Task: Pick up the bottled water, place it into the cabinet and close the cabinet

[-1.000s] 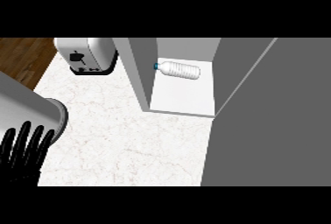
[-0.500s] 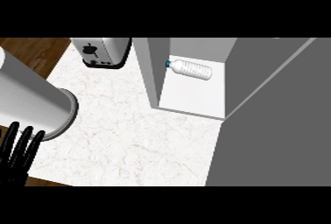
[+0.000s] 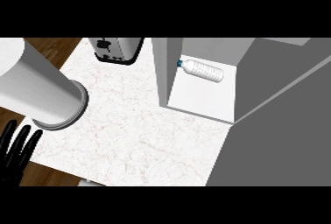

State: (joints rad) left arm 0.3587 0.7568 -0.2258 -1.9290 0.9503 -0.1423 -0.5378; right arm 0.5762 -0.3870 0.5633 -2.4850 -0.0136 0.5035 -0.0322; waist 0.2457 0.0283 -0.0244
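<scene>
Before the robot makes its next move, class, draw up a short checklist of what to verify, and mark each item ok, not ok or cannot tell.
1. Bottled water is inside the cabinet, lying on its side: ok.
2. Bottle is free of any hand: ok.
3. Cabinet is closed: not ok, its inside is in plain sight.
4. Left hand is open, fingers straight, at the view's lower left: ok.
5. Right hand ready for the door: cannot tell, it does not show.
6. Toaster stands apart from the cabinet: ok.
</scene>
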